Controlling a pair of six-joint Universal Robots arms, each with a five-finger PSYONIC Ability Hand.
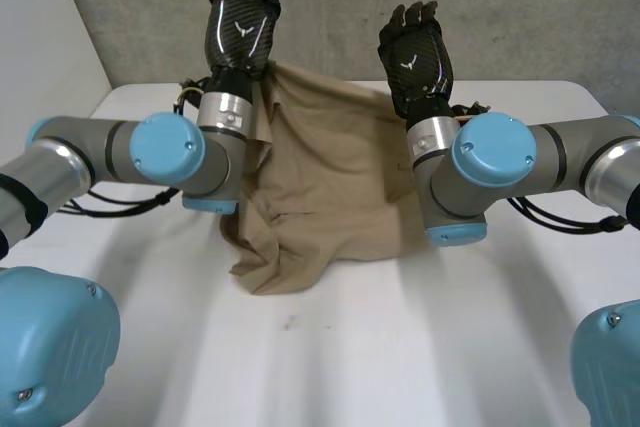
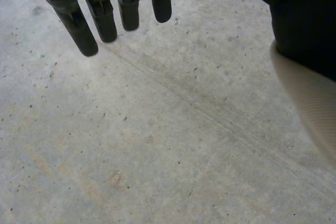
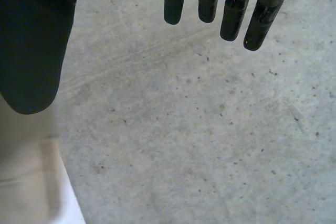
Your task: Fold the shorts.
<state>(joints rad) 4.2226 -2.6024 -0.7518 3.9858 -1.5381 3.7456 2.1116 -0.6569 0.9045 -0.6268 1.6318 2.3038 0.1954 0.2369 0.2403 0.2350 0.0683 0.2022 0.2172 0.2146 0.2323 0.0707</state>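
Both hands are raised above the far side of the desk point(image 1: 350, 347), palms toward the grey wall point(image 1: 520, 7). The tan shorts point(image 1: 320, 177) hang between them like a curtain. The top edge runs from just below the left hand point(image 1: 243, 22) across to just below the right hand point(image 1: 415, 52). The lower part slumps onto the desk in a rumpled heap, one corner trailing toward the robot.

In the left wrist view the fingers point(image 2: 102, 19) are straight and spread with nothing between them, and a strip of tan cloth lies just beside the thumb point(image 2: 299, 14). The right wrist view is the same: fingers point(image 3: 207, 3) straight and apart, cloth under the thumb point(image 3: 31, 40). As far as these views show, the shorts hang over the thumbs and no fingers close on them.

The fold looks barely begun. The shorts are lifted by one edge, but no clean crease or doubled layer can be seen, and the part on the desk is bunched, not flat. What is left is probably most of the job: spreading the cloth flat, bringing one half over the other, and smoothing it.
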